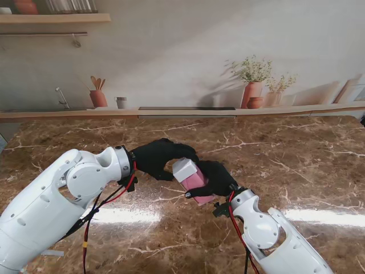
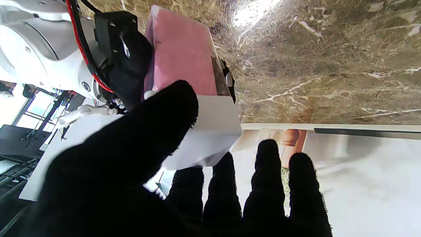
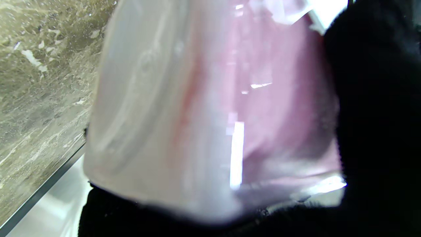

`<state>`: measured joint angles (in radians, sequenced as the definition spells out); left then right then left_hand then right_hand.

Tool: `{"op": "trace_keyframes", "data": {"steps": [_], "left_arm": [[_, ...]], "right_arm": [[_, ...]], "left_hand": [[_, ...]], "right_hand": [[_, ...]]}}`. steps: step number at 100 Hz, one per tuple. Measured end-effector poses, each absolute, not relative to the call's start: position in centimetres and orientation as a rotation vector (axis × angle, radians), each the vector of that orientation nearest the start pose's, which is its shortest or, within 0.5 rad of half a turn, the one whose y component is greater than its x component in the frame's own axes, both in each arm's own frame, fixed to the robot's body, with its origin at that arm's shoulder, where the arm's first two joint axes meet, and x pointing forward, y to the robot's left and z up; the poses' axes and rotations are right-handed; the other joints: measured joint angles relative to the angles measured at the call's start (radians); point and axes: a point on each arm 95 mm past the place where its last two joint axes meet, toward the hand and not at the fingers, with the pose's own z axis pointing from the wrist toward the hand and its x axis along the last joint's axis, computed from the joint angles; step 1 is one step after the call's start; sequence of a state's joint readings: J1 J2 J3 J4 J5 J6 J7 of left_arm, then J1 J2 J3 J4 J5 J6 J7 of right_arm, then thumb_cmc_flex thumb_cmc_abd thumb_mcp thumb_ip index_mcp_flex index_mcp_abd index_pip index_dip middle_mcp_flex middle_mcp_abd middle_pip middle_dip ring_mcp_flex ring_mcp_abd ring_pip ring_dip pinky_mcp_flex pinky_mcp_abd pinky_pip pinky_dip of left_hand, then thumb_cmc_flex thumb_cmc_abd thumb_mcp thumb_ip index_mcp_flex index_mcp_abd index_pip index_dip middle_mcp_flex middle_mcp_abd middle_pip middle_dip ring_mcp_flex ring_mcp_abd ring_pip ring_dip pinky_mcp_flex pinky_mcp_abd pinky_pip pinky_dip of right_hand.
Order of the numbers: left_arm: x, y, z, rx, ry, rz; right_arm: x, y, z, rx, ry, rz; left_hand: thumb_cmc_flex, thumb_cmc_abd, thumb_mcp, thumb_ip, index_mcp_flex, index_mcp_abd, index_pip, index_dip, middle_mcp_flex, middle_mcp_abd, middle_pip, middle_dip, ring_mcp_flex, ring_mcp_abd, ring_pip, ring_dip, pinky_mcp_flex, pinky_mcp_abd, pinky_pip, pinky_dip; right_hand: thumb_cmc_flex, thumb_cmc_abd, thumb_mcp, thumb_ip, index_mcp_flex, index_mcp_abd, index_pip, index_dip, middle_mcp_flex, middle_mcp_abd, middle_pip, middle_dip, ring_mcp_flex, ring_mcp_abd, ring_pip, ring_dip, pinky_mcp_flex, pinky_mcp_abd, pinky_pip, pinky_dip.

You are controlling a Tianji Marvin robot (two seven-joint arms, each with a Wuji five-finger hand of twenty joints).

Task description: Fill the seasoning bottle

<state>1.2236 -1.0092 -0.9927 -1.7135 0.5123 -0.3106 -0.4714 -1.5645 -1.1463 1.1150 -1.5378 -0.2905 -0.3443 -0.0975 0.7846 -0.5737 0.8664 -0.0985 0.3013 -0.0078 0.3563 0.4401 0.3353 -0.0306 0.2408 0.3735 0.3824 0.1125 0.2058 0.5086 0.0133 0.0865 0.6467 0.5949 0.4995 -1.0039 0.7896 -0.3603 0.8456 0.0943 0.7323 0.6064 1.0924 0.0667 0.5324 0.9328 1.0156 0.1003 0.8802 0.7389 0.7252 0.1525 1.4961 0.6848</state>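
Clear square pink-filled seasoning bottle [image 1: 197, 181]: clasped by right robot hand [image 1: 217, 178]; left robot hand [image 1: 159, 158] closing in on its white cap [image 1: 183, 169]. Refill apparently unstarted.

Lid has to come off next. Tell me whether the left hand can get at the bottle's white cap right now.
Probably yes: the left hand is already at the white cap, thumb across it, while the right hand holds the pink bottle clear of the table.

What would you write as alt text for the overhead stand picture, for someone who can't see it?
Two black-gloved robot hands meet over a brown marble table: the right robot hand holds a tilted pink seasoning bottle, while the left robot hand closes in on its white cap. White arms rise from the bottom corners.
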Motion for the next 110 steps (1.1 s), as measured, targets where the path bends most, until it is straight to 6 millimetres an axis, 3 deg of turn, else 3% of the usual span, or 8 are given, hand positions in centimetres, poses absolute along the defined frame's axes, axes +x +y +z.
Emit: {"op": "trace_keyframes", "data": {"steps": [14, 29, 65, 69, 83, 94, 101, 110], "left_arm": [[42.1, -9.5, -22.5, -0.942, 2.018, -1.967], [42.2, -9.6, -22.9, -1.02, 1.985, -1.994], [42.2, -10.0, -23.4, -1.046, 1.899, -2.067], [42.2, -10.1, -23.4, -1.06, 1.893, -2.075], [42.2, -10.3, -23.2, -1.119, 1.906, -2.092], [42.3, -10.2, -23.1, -1.225, 1.916, -2.091], [42.4, -10.3, -23.0, -1.17, 1.908, -2.035], [42.2, -10.3, -22.9, -1.116, 1.888, -1.989]], "right_arm": [[38.1, 5.2, -33.2, -1.757, -1.196, -2.435], [38.2, 5.2, -33.2, -1.756, -1.2, -2.434], [38.2, 5.1, -32.8, -1.763, -1.22, -2.441], [38.1, 5.2, -32.8, -1.757, -1.224, -2.441], [37.8, 5.5, -32.6, -1.744, -1.234, -2.444], [37.7, 5.6, -32.6, -1.736, -1.249, -2.446], [37.6, 5.7, -32.5, -1.728, -1.262, -2.451], [37.6, 5.7, -32.5, -1.725, -1.269, -2.453]], "left_hand": [[-0.024, -0.042, -0.089, -0.038, 0.071, -0.044, 0.053, 0.011, 0.233, 0.011, 0.094, 0.035, 0.165, 0.0, 0.087, 0.075, 0.068, 0.0, 0.159, 0.013], [0.052, -0.045, -0.32, -0.056, 0.121, -0.065, 0.072, -0.013, 0.444, 0.085, 0.162, 0.083, 0.322, 0.026, 0.19, 0.143, 0.157, 0.004, 0.279, 0.024], [-0.041, -0.115, -0.388, -0.072, 0.247, -0.046, 0.067, -0.016, 0.663, 0.121, 0.22, 0.113, 0.484, 0.092, 0.337, 0.196, 0.253, 0.079, 0.453, 0.025], [-0.163, 0.064, -0.486, -0.072, 0.333, 0.092, 0.072, 0.036, 0.704, 0.175, 0.246, 0.118, 0.487, 0.099, 0.348, 0.201, 0.259, 0.086, 0.456, 0.025], [-0.196, 0.107, -0.536, -0.072, 0.387, 0.192, 0.19, 0.057, 0.693, 0.242, 0.247, 0.135, 0.506, 0.114, 0.363, 0.215, 0.262, 0.095, 0.466, 0.033], [-0.206, 0.301, -0.741, -0.072, 0.471, 0.285, 0.258, 0.094, 0.732, 0.234, 0.258, 0.158, 0.512, 0.125, 0.395, 0.236, 0.263, 0.109, 0.48, 0.052], [-0.211, 0.527, -0.975, -0.072, 0.587, 0.238, 0.39, 0.089, 0.789, 0.23, 0.284, 0.16, 0.558, 0.13, 0.413, 0.237, 0.294, 0.129, 0.507, 0.061], [-0.305, 0.626, -0.939, -0.002, 0.639, 0.168, 0.4, 0.025, 0.768, 0.207, 0.218, 0.119, 0.555, 0.132, 0.397, 0.199, 0.297, 0.133, 0.507, 0.048]], "right_hand": [[0.0, 0.002, 0.0, 0.0, 0.0, 0.0, 0.0, 0.013, 0.0, 0.0, 0.0, 0.0, 0.0, 0.0, 0.0, 0.0, -0.006, -0.001, 0.0, 0.0], [0.0, 0.002, -0.008, 0.0, 0.002, 0.0, 0.018, 0.016, 0.002, 0.0, 0.009, 0.0, 0.0, 0.006, 0.002, 0.0, -0.02, -0.001, 0.0, 0.0], [-0.001, -0.001, -0.041, 0.0, 0.005, 0.0, 0.048, 0.039, 0.01, 0.0, 0.017, 0.0, 0.0, 0.012, 0.003, 0.0, -0.035, -0.001, -0.014, 0.0], [-0.001, -0.001, -0.042, 0.0, 0.009, 0.002, 0.047, 0.039, 0.011, 0.0, 0.017, 0.0, 0.0, 0.012, 0.009, 0.0, -0.033, -0.001, -0.012, 0.001], [-0.001, -0.001, -0.046, 0.0, 0.013, 0.001, 0.046, 0.049, 0.011, 0.001, 0.017, 0.0, 0.0, 0.012, 0.009, 0.0, -0.033, -0.001, -0.011, 0.002], [-0.001, -0.001, -0.064, 0.001, 0.017, -0.001, 0.046, 0.051, 0.012, 0.001, 0.018, 0.0, 0.0, 0.01, 0.014, 0.001, -0.032, -0.002, -0.011, 0.012], [-0.001, -0.001, -0.064, 0.001, 0.017, -0.003, 0.046, 0.051, 0.013, 0.001, 0.018, 0.0, 0.0, 0.01, 0.016, 0.001, -0.032, -0.002, -0.011, 0.013], [0.0, -0.001, -0.064, 0.001, 0.017, -0.003, 0.045, 0.051, 0.013, 0.001, 0.018, 0.001, 0.0, 0.01, 0.017, 0.002, -0.032, -0.002, -0.011, 0.013]]}}
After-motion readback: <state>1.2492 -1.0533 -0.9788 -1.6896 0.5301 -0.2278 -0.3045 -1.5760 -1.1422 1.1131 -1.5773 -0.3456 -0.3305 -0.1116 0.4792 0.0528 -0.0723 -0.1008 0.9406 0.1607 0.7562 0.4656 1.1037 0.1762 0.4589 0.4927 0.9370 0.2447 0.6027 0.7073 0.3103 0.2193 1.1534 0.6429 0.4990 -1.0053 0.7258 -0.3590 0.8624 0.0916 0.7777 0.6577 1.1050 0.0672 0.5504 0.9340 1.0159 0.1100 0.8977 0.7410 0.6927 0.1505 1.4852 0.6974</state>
